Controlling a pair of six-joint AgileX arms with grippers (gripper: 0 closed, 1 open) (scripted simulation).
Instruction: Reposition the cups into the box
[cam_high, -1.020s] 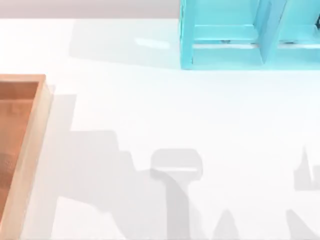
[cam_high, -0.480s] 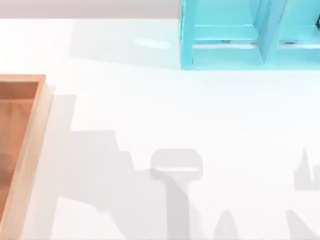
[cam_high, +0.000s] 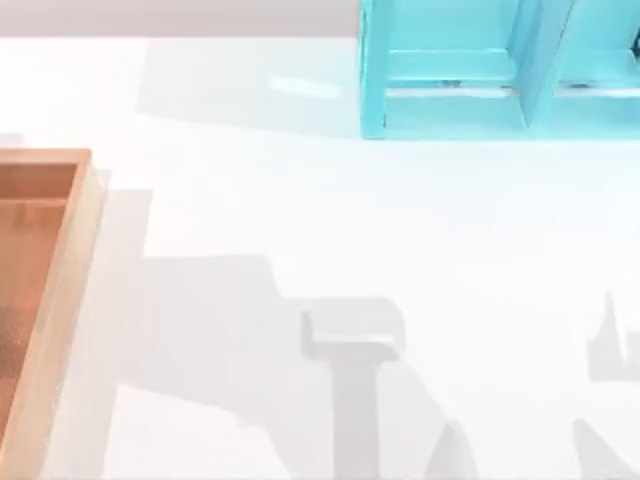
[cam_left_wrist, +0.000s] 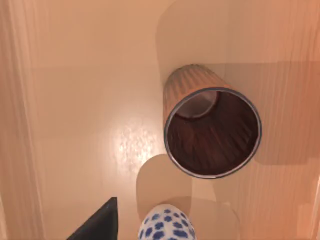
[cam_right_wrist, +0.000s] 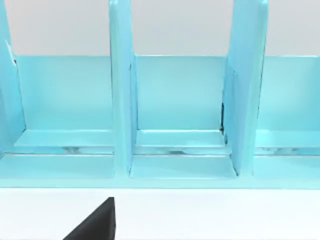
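The box (cam_high: 60, 300) is seen at the left edge of the white table (cam_high: 400, 220), with the cyan shelf frame (cam_high: 480, 80) at the far right. In the left wrist view, the brown ribbed cup (cam_left_wrist: 210, 130) is shown upright on the box floor (cam_left_wrist: 90, 100), and the white cup with blue flowers (cam_left_wrist: 167, 225) is seen just beside it. Whether either gripper is spread or pressed together cannot be told; a dark finger (cam_left_wrist: 100, 225) of the left gripper is seen beside the flowered cup.

Brown ribbed cup (cam_left_wrist: 212, 132) upright on box floor (cam_left_wrist: 90, 100)
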